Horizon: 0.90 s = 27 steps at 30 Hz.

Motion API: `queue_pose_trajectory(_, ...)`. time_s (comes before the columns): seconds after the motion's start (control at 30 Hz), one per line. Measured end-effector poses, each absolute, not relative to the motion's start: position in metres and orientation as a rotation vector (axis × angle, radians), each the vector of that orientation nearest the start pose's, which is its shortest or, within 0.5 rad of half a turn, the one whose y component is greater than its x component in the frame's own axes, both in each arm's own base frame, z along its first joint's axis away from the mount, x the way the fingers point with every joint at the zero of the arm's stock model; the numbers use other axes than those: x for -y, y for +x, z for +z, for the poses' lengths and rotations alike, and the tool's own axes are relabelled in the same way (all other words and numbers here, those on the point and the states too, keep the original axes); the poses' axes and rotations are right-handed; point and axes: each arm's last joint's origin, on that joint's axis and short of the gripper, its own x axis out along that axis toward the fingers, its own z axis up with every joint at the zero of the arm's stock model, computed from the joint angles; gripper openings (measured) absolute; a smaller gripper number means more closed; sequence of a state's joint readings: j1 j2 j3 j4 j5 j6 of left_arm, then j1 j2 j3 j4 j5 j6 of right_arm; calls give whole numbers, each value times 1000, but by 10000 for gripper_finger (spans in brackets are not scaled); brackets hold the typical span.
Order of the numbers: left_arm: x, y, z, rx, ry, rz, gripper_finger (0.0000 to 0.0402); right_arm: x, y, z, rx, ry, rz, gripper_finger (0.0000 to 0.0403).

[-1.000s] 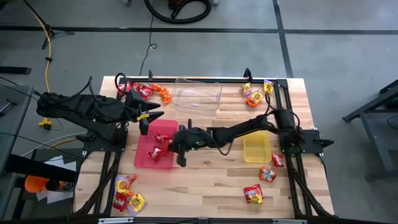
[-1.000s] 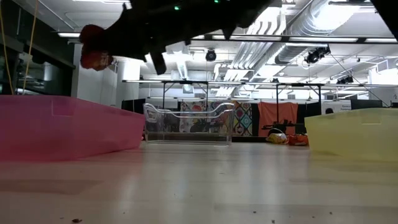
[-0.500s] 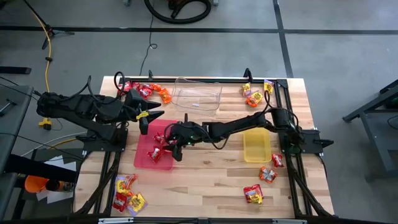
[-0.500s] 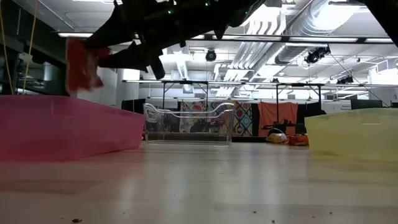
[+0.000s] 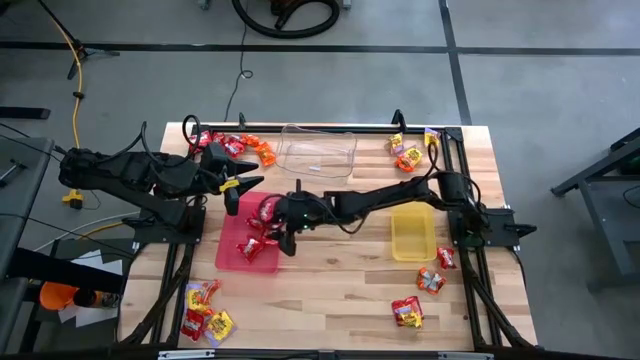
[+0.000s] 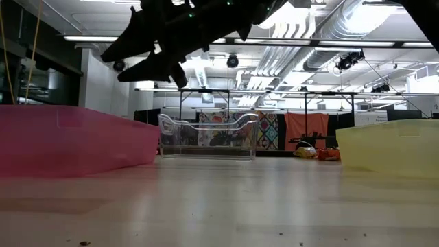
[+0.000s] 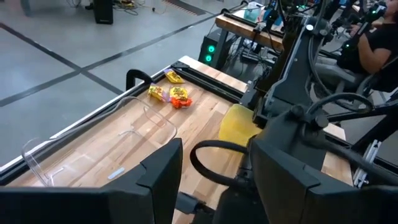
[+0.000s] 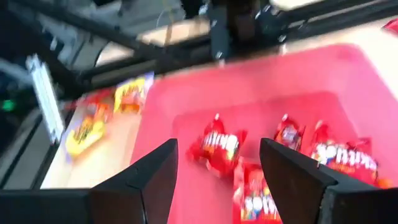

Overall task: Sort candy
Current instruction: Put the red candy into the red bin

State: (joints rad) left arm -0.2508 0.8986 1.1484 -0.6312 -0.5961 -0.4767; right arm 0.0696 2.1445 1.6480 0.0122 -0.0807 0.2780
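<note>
My right gripper [image 5: 280,232] [image 8: 214,180] hangs open above the red tray [image 5: 262,262] [image 8: 249,81], reaching in from the table's right. Several red candy packets [image 8: 217,146] [image 5: 262,210] lie flat on the tray's floor below it. In the low view its fingers [image 6: 134,58] are spread with nothing between them. My left gripper [image 5: 242,188] [image 7: 214,186] waits open above the tray's far left corner, holding nothing. More candy lies in heaps on the table at the far left [image 5: 238,147], far right [image 5: 410,153], near right [image 5: 420,296] and near left [image 5: 205,312].
A clear tray [image 5: 318,152] [image 6: 209,137] stands at the far middle and a yellow tray [image 5: 413,236] [image 6: 391,147] right of centre, under my right arm's elbow. Black frame rails run along both table sides. Bare wood lies between the trays and the near edge.
My right gripper has opened and let go of a red candy packet, which has dropped out of its fingers into the red tray. The gripper has drawn slightly toward the far edge and tipped down a little above the tray.
</note>
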Motion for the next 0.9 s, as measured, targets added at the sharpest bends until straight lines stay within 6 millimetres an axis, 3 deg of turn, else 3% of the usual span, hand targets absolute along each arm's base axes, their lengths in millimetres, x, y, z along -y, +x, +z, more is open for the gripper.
queue_pose_trajectory(0.2,25,162,394,-268,-306,417,175,-32,464,251,-622,96,62,222)
queue_pose_trajectory(0.37,25,163,390,-288,-289,419,175,-17,419,271,-772,6,-31,222)
queue_pose_trajectory(0.53,26,166,387,-311,-272,423,175,-9,354,263,-800,138,-136,222)
queue_pose_trajectory(0.7,23,173,377,-376,-260,502,175,-17,289,254,-699,349,-246,222)
queue_pose_trajectory(0.8,7,178,364,-461,-282,653,175,-24,264,251,-601,456,-304,222)
queue_pose_trajectory(0.9,-23,177,354,-548,-357,819,175,-26,249,251,-497,527,-364,222)
